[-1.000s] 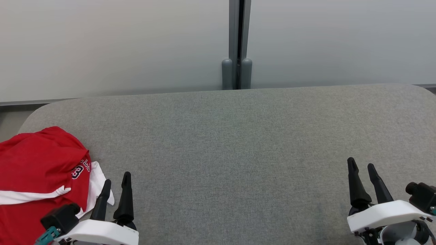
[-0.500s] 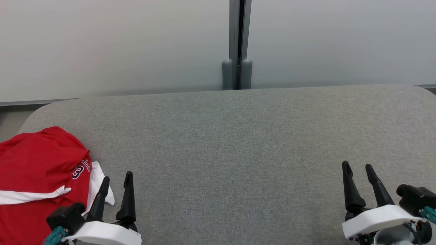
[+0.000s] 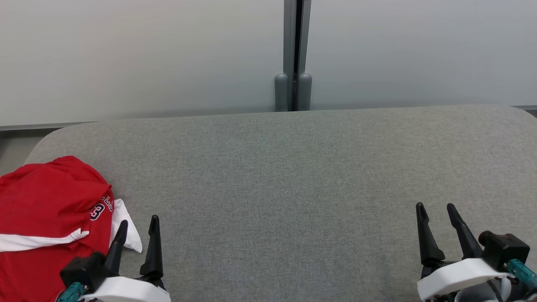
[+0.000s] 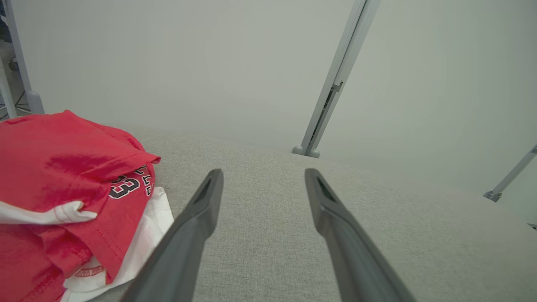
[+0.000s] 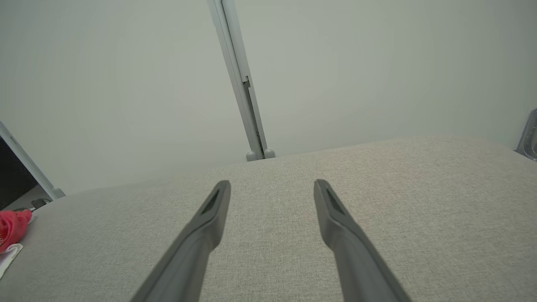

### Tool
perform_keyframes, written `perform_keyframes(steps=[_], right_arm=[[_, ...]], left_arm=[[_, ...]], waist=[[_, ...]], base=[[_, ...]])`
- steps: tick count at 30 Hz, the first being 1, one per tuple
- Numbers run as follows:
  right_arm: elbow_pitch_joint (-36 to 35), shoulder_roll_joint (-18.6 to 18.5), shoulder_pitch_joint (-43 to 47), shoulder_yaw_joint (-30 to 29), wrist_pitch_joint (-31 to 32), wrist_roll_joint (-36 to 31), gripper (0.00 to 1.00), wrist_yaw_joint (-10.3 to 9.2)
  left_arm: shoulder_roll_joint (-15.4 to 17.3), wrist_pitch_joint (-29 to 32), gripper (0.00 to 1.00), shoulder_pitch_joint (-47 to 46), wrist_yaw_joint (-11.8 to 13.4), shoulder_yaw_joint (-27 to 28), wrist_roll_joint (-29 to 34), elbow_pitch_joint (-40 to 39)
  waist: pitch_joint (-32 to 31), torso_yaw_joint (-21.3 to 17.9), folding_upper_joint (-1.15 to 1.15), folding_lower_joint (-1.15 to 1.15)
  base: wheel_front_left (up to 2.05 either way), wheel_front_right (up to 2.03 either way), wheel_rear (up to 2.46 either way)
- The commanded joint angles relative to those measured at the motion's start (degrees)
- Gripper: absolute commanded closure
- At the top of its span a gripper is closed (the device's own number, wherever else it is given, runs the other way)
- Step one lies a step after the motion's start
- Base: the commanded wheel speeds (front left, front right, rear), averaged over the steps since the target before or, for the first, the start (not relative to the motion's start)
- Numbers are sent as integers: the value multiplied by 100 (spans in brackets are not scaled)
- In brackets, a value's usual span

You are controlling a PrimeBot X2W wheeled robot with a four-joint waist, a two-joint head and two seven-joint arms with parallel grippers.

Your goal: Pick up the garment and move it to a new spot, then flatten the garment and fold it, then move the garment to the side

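Note:
The garment is a red jersey with white trim and dark numbers, lying bunched at the left end of the grey padded table. The left wrist view shows the garment to the left of my fingers, a white layer under the red. My left gripper stands open just right of the cloth, its left finger close to the white edge, nothing between the fingers. My right gripper is open and empty at the lower right, far from the cloth. A sliver of the garment shows at the right wrist view's left edge.
Pale wall panels rise behind the table, joined by a grey post with two rounded feet. The table's far-left corner is rounded, with floor beyond it. Bare grey fabric spans between the two grippers.
Both grippers have drawn back toward the lower edge of the head view, still open. The right one also drifted slightly left. The garment has not moved.

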Motion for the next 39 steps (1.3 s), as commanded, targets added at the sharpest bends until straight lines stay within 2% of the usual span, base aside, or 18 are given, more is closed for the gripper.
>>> perform_keyframes(steps=[1, 16, 39], right_arm=[[-28, -25, 22, 2, -74, -146, 0, 12], [0, 9, 89, -53, -252, -736, 0, 12], [125, 56, 202, -84, -471, -1329, 0, 13]], left_arm=[[44, -59, 0, 31, 26, 44, 142, -18], [21, -242, 0, 71, -11, 145, 841, 89], [-4, -457, 0, 191, 81, 296, 1630, 195]], waist=[[-6, 1, 0, 0], [-21, 0, 0, 0], [-63, 35, 0, 0]], base=[[0, 0, 0], [0, 0, 0], [0, 0, 0]])
